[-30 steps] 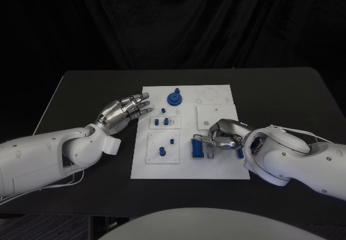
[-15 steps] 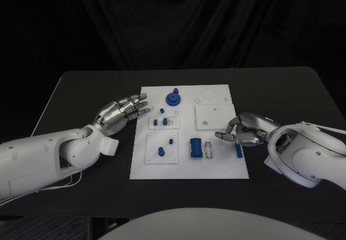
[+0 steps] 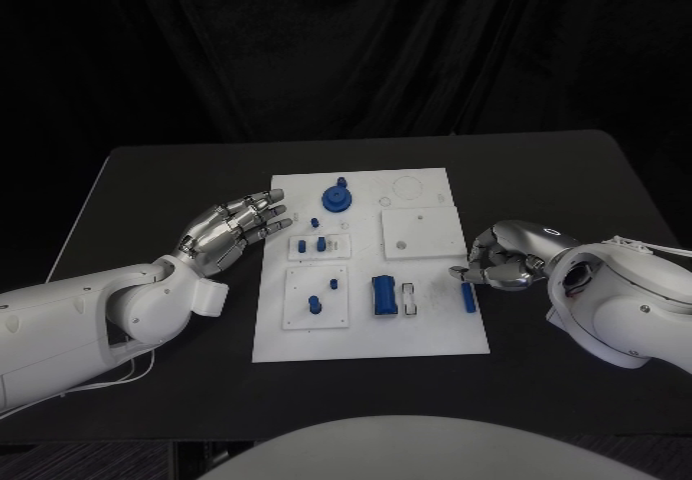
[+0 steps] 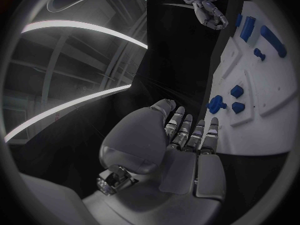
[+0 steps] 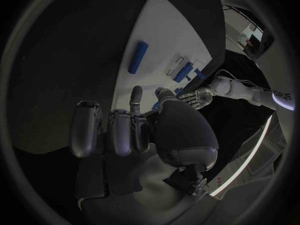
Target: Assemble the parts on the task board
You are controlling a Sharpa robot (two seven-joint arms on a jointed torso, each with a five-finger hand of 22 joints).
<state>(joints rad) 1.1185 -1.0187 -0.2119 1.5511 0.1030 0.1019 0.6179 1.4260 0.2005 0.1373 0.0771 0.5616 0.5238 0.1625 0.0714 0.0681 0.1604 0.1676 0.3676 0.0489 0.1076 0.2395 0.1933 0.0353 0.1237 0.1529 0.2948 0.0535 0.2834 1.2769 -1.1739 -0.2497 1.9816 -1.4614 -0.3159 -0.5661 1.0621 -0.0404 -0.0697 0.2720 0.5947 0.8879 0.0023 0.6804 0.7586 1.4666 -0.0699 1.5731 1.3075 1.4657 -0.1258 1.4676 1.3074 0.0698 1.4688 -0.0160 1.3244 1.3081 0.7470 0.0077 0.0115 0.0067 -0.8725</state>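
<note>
The right hand (image 3: 505, 262) hangs just off the right edge of the task board (image 3: 433, 340), its fingers curled in around nothing; the left hand (image 3: 231, 230) hovers beside the board's left edge, fingers spread and straight, holding nothing. On the white board a long blue bar (image 3: 466, 297) lies near the right rim, just beside the right hand's fingertips; a thicker blue block (image 3: 384, 294) stands in the middle next to a small pale slot piece (image 3: 410, 299); a blue knobbed part (image 3: 338, 198) sits at the far end; small blue pegs (image 3: 309, 245) rest on the left-hand plates. The step in hand looks like fetching the bar; the right hand would do well to uncurl first, come down squarely over the bar's middle, pinch across its narrow sides, and lift straight up so the neighbouring slot piece is not nudged; whether the bar is already seated cannot be told.
</note>
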